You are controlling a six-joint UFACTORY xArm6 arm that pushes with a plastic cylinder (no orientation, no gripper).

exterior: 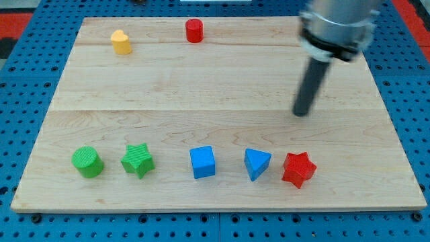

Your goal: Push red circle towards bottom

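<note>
The red circle (194,31) stands near the view's top edge of the wooden board (201,94), a little left of the middle. My tip (301,113) is far from it, to the view's right and lower, near the board's middle right. It touches no block. The rod rises to the arm's grey body at the view's top right.
A yellow block (121,42) stands at the view's top left. Along the view's bottom stand a green circle (87,162), a green star (138,160), a blue cube (202,163), a blue triangle (256,163) and a red star (298,169).
</note>
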